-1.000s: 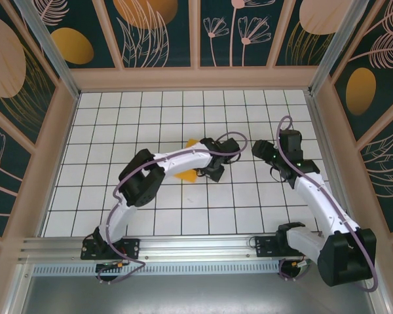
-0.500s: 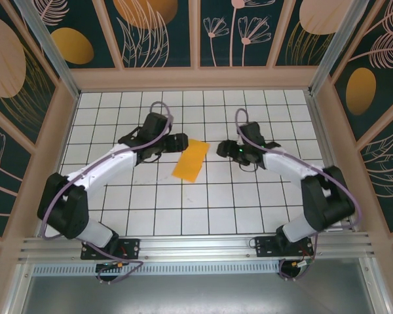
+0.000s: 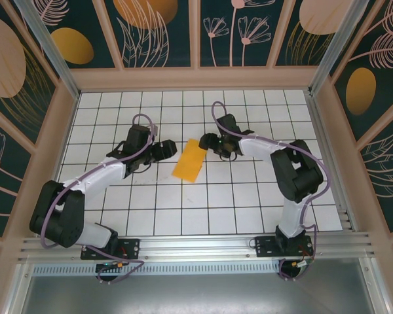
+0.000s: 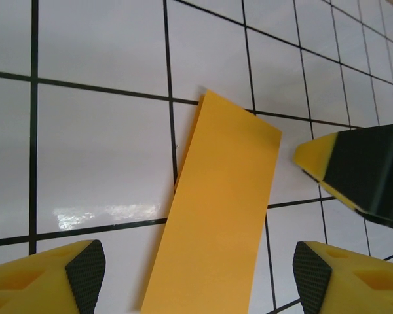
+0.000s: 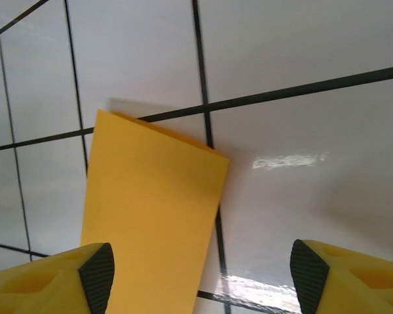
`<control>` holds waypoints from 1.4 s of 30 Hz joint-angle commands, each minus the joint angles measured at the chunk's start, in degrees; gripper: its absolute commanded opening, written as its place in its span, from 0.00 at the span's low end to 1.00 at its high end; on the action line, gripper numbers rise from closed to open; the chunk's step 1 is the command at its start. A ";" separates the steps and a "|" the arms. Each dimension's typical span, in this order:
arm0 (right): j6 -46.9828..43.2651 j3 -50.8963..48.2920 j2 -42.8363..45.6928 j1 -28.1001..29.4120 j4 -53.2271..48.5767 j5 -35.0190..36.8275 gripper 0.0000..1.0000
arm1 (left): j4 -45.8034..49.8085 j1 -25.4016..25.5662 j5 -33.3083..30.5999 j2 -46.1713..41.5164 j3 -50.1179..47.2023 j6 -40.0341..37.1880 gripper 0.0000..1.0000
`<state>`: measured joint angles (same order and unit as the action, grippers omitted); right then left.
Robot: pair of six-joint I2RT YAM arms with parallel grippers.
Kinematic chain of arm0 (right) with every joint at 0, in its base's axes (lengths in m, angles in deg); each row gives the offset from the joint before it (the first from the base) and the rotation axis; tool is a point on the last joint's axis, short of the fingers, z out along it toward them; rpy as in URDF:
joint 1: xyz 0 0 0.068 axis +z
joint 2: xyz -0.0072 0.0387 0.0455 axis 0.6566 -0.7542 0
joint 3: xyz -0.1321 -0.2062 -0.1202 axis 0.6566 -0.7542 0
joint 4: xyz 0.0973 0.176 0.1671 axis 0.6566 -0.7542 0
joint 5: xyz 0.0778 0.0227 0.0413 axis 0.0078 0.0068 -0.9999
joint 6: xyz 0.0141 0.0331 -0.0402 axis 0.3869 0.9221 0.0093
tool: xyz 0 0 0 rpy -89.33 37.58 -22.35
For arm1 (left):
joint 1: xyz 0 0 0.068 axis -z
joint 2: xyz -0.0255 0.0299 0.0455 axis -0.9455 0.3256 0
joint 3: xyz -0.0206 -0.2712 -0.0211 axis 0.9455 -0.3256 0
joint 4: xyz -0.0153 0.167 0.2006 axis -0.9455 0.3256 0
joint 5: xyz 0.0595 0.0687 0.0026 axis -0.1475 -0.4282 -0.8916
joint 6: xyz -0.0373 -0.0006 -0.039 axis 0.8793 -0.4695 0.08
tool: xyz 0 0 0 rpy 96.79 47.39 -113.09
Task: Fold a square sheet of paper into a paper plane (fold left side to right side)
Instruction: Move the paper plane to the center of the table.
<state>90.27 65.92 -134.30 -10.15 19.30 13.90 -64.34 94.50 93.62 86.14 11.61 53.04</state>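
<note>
The square sheet of paper (image 3: 189,162) lies flat on the white grid table as a narrow bright orange rectangle, folded in half and tilted slightly. My left gripper (image 3: 166,150) hovers open just left of its upper half. In the left wrist view the paper (image 4: 216,209) runs up between the two yellow fingertips (image 4: 85,271) without touching them. My right gripper (image 3: 207,140) stands open at the paper's upper right corner. The right wrist view has the paper (image 5: 147,216) beside the left fingertip (image 5: 95,275). One finger of the right gripper (image 4: 354,170) also appears in the left wrist view.
The white tiled table (image 3: 262,203) is boxed in by wood-framed patterned walls (image 3: 196,77) at the back and on both sides. An aluminium rail (image 3: 196,252) carrying both arm bases runs along the near edge.
The left arm has swung off the paper to its left, uncovering it. The right arm has reached in from the right to the paper's upper corner. The paper has stayed in place.
</note>
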 commanded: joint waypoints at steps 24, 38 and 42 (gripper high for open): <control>10.30 -4.60 -5.54 0.13 14.94 -12.39 0.55 | -1.52 -0.48 1.84 -1.04 -0.43 -0.10 0.78; -2.78 -6.46 -0.11 -1.97 13.02 -18.89 0.05 | -0.43 -0.48 3.28 -4.08 -1.42 -1.09 0.78; -8.55 -8.10 1.76 -4.77 7.21 -22.16 0.04 | 0.96 -0.44 4.87 -5.16 -1.56 -2.20 0.78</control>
<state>88.41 59.64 -135.69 -12.84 31.56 -4.09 -64.47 94.50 96.40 82.49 10.92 52.53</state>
